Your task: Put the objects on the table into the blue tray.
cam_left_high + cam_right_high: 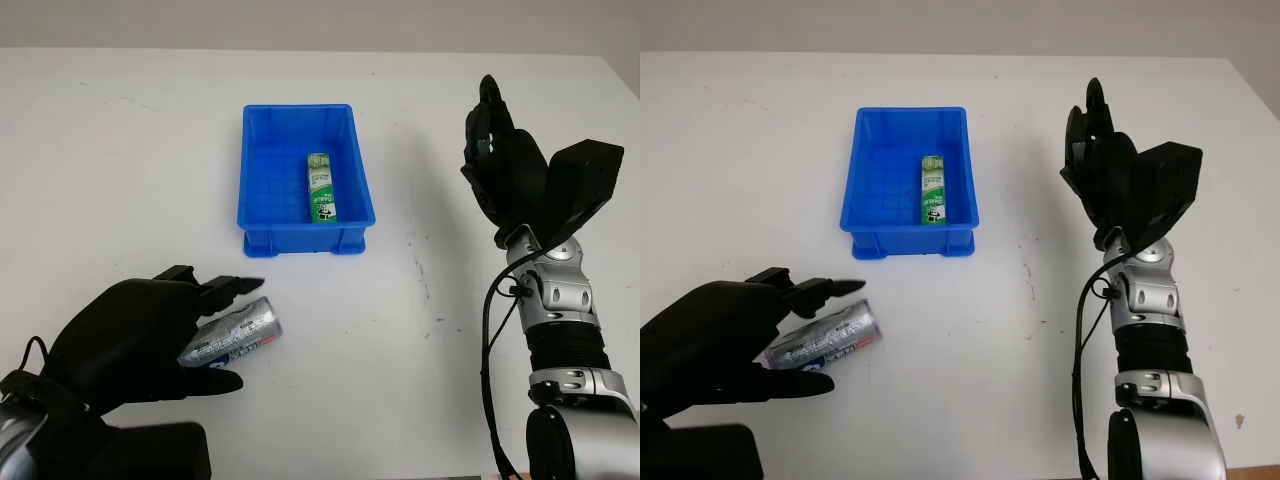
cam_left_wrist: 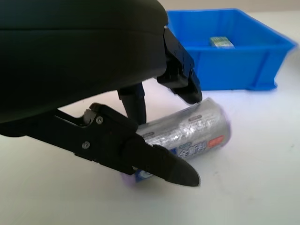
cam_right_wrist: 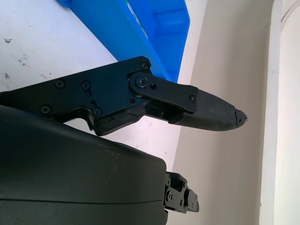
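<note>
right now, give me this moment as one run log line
left hand: closing around silver tube, grip not confirmed | right hand: open, raised right of blue tray | in tray: green box

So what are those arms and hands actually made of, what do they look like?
Both hands, the left hand and the right hand, have bulky matte black shells and jointed black fingers held by small screws. The right forearm is silver metal segments with black ribbed bands, and a thin black cable loops alongside it.
</note>
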Motion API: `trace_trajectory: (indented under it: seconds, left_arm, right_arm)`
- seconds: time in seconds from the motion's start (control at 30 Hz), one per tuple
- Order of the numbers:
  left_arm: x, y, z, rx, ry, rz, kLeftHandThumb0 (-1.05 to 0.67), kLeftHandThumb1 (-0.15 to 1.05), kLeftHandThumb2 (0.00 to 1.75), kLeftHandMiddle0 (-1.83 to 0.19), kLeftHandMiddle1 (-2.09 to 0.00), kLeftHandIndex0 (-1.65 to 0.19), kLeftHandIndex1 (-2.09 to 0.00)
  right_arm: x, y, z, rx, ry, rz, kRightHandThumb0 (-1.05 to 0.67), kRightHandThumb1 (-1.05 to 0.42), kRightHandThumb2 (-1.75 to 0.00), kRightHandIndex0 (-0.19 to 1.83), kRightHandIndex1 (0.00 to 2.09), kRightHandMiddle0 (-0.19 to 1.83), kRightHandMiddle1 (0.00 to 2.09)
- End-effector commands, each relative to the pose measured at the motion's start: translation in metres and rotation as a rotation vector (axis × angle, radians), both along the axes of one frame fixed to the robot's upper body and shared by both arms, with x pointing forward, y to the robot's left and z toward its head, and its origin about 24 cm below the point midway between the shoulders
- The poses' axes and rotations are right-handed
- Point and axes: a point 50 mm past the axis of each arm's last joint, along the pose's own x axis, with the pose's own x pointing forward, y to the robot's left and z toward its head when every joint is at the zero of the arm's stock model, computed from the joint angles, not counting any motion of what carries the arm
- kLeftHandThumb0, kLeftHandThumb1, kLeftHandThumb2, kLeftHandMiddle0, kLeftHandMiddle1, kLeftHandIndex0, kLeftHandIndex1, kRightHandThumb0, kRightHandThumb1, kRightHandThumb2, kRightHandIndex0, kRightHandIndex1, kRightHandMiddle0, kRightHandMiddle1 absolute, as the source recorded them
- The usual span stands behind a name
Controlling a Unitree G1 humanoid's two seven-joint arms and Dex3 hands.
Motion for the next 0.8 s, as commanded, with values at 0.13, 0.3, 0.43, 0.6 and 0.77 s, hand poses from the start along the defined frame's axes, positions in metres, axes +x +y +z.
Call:
trace_trajectory:
  seconds: [0.13, 0.3, 0.43, 0.6, 0.77]
  left_arm:
    - [0.001, -0.005, -0.006, 0.176, -0.030, -0.046, -0.50, 1.05, 0.17, -0.30, -2.09, -0.13, -1.95]
    - [0.004, -0.007, -0.006, 0.159, -0.051, -0.045, -0.45, 1.05, 0.21, -0.41, -2.09, -0.16, -2.09]
    - [0.007, -0.008, -0.003, 0.180, -0.071, -0.049, -0.43, 1.05, 0.25, -0.53, -2.09, -0.17, -2.09]
    - [0.014, -0.010, 0.008, 0.184, -0.100, -0.079, -0.41, 1.05, 0.27, -0.56, -2.09, -0.10, -2.09]
    - [0.029, -0.011, 0.049, -0.083, -0.243, -0.154, -0.35, 1.05, 0.23, -0.60, -2.09, -0.10, -2.09]
  right_arm:
    - [-0.001, -0.001, 0.004, 0.015, -0.024, 0.011, -0.78, -1.05, -0.69, -0.19, 0.00, -0.19, 0.00]
    - [-0.001, -0.002, 0.004, 0.012, -0.023, 0.011, -0.77, -1.05, -0.69, -0.19, 0.00, -0.19, 0.00]
    - [-0.001, -0.002, 0.004, 0.022, -0.024, 0.007, -0.77, -1.05, -0.67, -0.19, 0.00, -0.19, 0.00]
    - [0.000, -0.001, 0.004, 0.022, -0.017, 0.012, -0.77, -1.05, -0.67, -0.19, 0.00, -0.19, 0.00]
    - [0.000, -0.001, 0.003, 0.033, -0.020, 0.030, -0.75, -1.05, -0.67, -0.19, 0.00, -0.19, 0.00]
